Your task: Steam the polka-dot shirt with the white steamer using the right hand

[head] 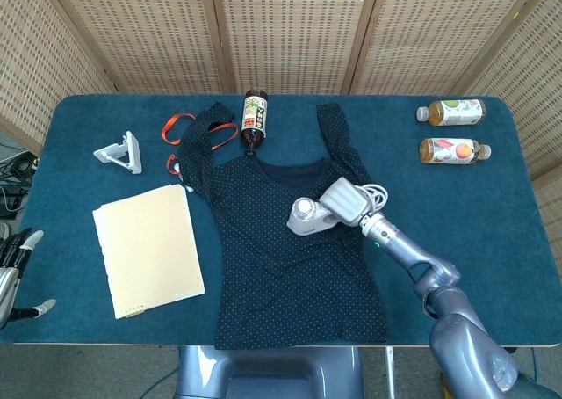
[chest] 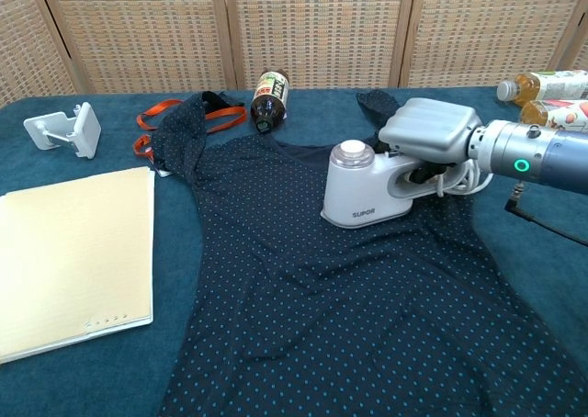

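Lying flat on shirt [chest: 367,298], steamer [chest: 360,195] nose pointing left

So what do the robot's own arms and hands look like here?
The right arm is a glossy silver-grey tube with a light silver wrist band bearing a small green light. The right hand has a smooth, boxy light-grey shell. Of the left hand, only pale-tipped black fingers and part of the silver shell show at the head view's edge.
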`<state>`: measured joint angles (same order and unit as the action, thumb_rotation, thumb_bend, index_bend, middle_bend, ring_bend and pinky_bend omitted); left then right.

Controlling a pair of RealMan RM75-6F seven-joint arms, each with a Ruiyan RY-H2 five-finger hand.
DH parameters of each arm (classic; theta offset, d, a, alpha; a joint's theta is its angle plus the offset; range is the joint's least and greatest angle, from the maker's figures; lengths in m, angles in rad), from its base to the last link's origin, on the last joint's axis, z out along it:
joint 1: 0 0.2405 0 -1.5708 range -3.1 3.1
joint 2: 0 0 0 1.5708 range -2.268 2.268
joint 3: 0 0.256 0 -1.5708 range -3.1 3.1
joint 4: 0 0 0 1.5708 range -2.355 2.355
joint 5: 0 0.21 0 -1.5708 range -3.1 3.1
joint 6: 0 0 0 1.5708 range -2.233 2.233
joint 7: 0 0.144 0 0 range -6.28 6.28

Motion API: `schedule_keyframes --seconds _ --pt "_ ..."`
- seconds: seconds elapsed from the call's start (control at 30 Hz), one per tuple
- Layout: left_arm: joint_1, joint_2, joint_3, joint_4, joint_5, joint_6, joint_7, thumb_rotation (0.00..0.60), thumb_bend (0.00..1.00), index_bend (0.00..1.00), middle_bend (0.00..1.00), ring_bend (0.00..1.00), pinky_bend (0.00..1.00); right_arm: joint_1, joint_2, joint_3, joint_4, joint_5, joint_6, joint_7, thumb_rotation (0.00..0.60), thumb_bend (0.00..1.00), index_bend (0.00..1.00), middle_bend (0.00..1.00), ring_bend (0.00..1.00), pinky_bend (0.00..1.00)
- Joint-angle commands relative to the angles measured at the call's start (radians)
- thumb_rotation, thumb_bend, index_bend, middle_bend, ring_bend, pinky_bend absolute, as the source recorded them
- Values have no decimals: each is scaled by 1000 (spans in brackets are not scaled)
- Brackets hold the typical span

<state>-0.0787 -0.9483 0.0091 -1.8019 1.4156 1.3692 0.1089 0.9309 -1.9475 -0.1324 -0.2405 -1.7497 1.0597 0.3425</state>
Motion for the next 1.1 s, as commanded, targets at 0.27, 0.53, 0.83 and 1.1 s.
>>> schedule_keyframes --seconds 0.27,0.53,0.83,1.1 --pt "-2 2 -2 -1 -5 -3 -4 600 0 0 0 0 0 58 -46 6 -44 -14 57 -4 600 1000 876 682 658 906" --pt "-2 3 -2 3 -8 -4 -10 600 0 0 0 0 0 60 -52 -27 -72 -50 99 -18 600 1000 876 682 658 906" --pt "-4 -3 1 4 -6 -8 3 600 0 0 0 0 0 24 -32 -33 -30 -41 99 1 600 1000 876 682 658 906" --pt "-8 -11 4 1 -5 -13 22 600 0 0 0 0 0 -22 6 -41 23 -31 82 23 600 1000 876 682 658 906"
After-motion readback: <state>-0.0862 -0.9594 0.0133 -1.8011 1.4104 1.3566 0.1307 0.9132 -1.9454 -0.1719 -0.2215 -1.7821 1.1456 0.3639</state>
